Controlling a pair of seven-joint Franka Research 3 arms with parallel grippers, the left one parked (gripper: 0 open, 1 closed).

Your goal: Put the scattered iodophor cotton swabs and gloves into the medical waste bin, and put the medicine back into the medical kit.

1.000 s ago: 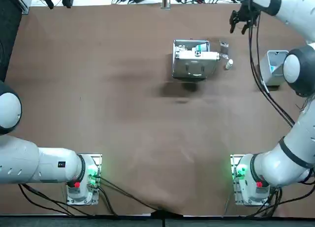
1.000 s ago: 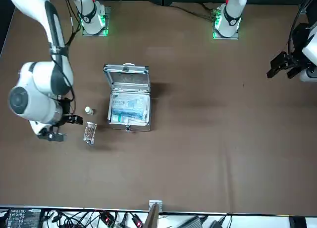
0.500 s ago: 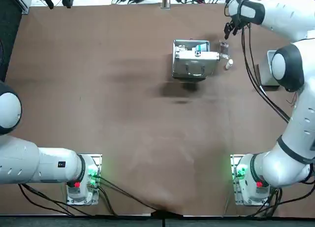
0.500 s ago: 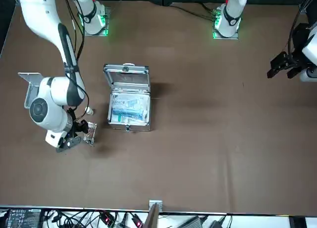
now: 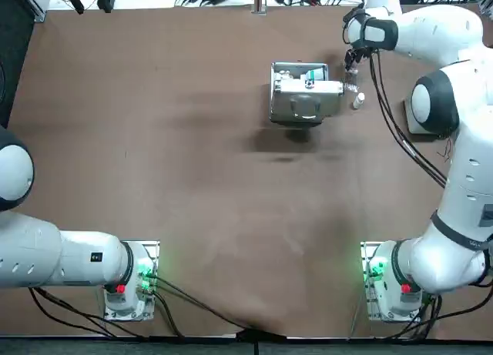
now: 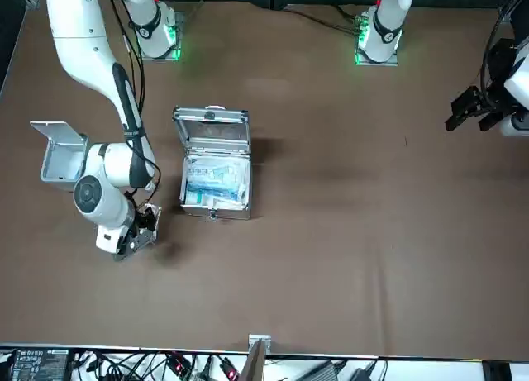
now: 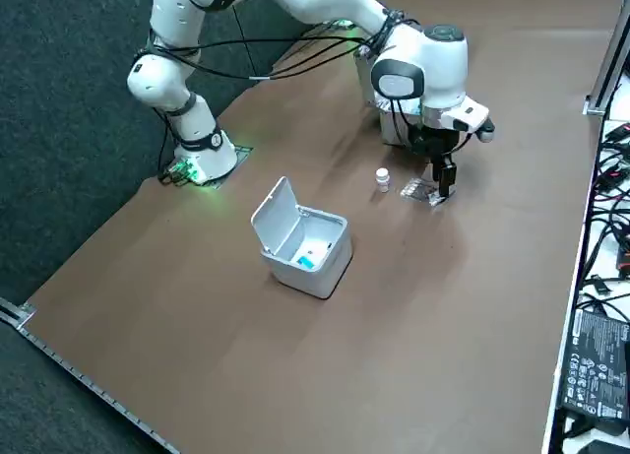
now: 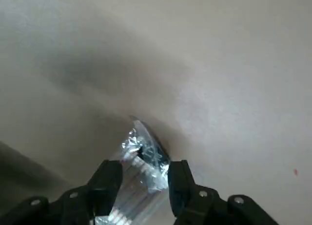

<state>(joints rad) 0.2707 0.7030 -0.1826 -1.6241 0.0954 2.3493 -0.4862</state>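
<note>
Right hand (image 8: 144, 167) open astride foil packet (image 8: 142, 149) | bottle (image 7: 383, 180) just beside | medical kit (image 5: 304, 102) near

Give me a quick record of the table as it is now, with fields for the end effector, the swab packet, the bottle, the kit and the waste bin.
right end effector: low over the table beside the kit, fingers open on either side of the swab packet
swab packet: clear wrapper, lying on the table
small white bottle: upright beside the packet, not held
medical kit: lid open, supplies inside
waste bin: lid open, something blue inside, standing apart from the other items
</note>
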